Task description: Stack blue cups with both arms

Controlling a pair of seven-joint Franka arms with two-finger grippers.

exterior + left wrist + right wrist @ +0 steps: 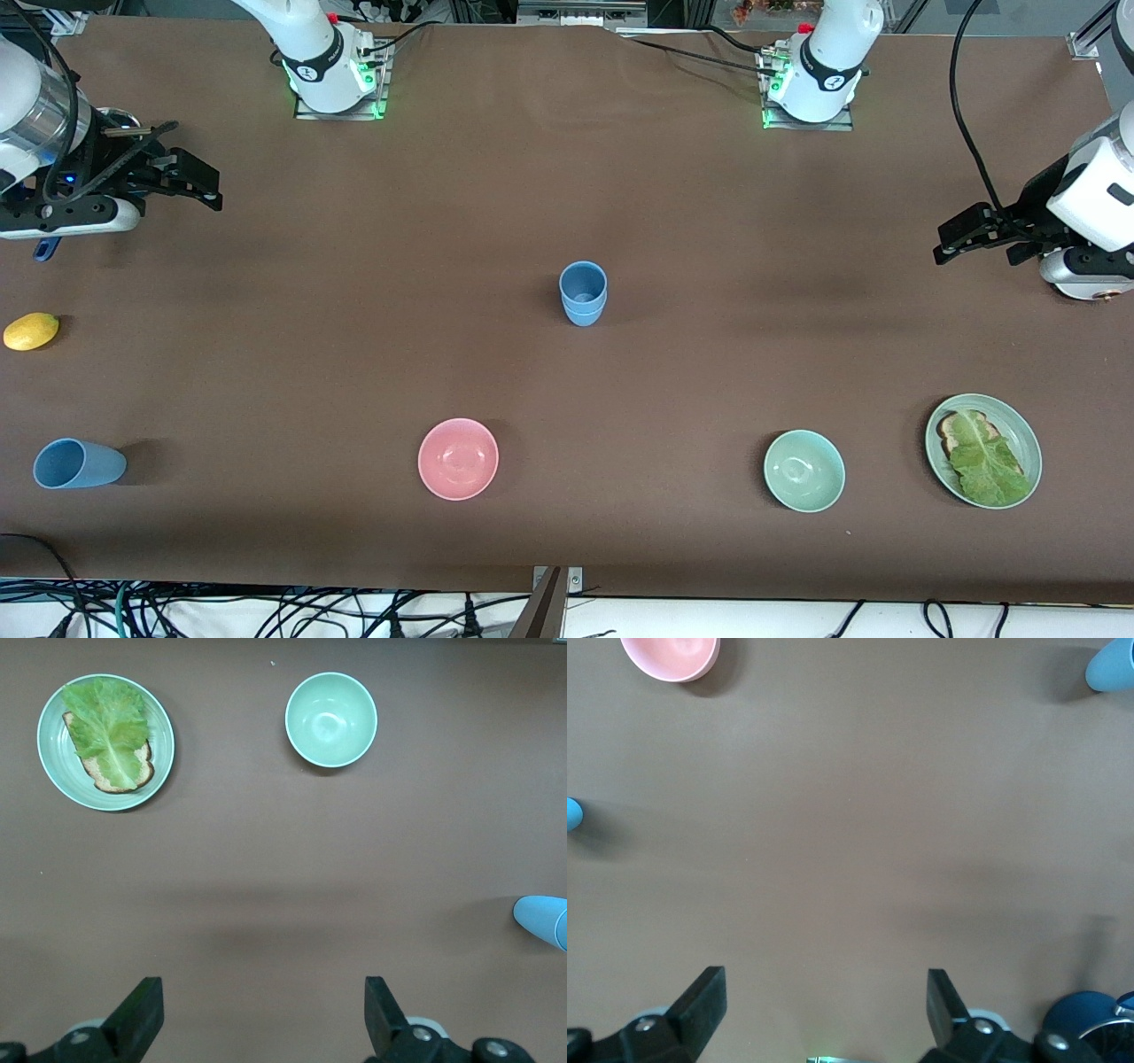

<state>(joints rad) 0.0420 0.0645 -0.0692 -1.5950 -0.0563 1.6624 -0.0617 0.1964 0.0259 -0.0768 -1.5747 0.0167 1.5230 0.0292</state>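
even, bright overhead light; soft shadows beside the cups (583,292) and bowls (458,458); all views sharp, no glare.

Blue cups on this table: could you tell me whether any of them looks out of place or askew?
Yes: one blue cup lies tipped on its side at the right arm's end of the table, while the stacked cups stand upright mid-table.
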